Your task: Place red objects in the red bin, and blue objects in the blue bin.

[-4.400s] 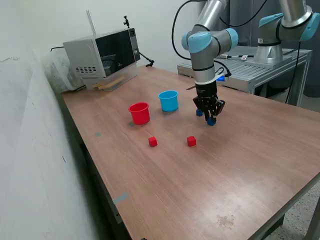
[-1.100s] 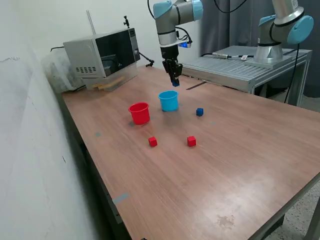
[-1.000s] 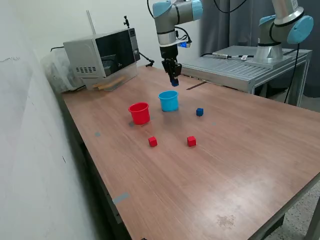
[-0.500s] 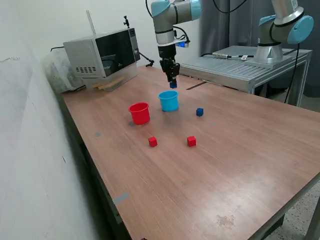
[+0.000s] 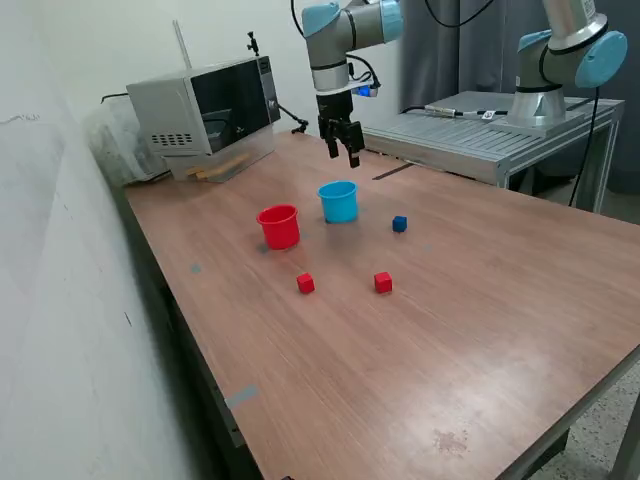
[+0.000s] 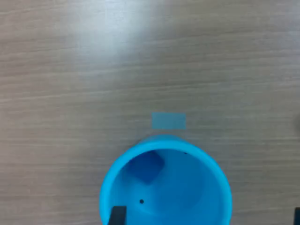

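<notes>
My gripper (image 5: 343, 153) hangs open and empty above the light blue cup (image 5: 338, 201), which stands on the wooden table. In the wrist view the light blue cup (image 6: 166, 186) is seen from above, with one dark blue cube (image 6: 145, 168) lying inside it. Only the tips of my fingers (image 6: 117, 216) show at the picture's edge. A second dark blue cube (image 5: 399, 223) lies on the table at the exterior view's right of the blue cup. The red cup (image 5: 279, 226) stands at the blue cup's left. Two red cubes (image 5: 305, 284) (image 5: 383, 283) lie in front of the cups.
A microwave (image 5: 205, 112) stands at the back on the exterior view's left. A metal table (image 5: 480, 130) with a second arm (image 5: 560, 55) is behind on the right. A small pale blue tape patch (image 6: 168, 121) sits on the wood by the blue cup.
My gripper carried a dark blue cube from the table to above the blue cup, then opened. The cube has left the fingers and now lies inside the cup.
</notes>
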`<act>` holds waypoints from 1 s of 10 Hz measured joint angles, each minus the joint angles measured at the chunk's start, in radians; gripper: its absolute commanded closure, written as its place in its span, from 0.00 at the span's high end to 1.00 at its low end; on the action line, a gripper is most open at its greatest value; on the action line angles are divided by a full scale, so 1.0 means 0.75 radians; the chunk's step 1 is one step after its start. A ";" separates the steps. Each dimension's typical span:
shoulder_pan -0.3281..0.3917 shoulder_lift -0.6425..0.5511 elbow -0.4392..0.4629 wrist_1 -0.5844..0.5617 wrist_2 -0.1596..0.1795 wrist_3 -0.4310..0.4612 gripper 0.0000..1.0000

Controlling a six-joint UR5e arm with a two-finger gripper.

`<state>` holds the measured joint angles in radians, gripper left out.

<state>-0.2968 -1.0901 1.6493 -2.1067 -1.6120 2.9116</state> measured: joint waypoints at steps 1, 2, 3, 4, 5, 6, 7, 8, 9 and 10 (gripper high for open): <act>0.004 -0.010 0.005 0.001 0.001 0.001 1.00; 0.016 -0.031 0.022 0.002 0.003 0.000 1.00; 0.043 -0.066 0.060 0.003 0.005 -0.004 1.00; 0.081 -0.111 0.111 0.002 0.007 -0.014 1.00; 0.125 -0.161 0.165 0.000 0.008 -0.027 1.00; 0.169 -0.211 0.220 -0.001 0.010 -0.039 1.00; 0.210 -0.255 0.272 -0.004 0.011 -0.049 1.00; 0.250 -0.290 0.317 -0.007 0.013 -0.056 1.00; 0.288 -0.316 0.351 -0.014 0.026 -0.064 1.00; 0.324 -0.331 0.373 -0.023 0.060 -0.078 1.00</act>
<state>-0.0539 -1.3380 1.9288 -2.1242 -1.5672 2.8535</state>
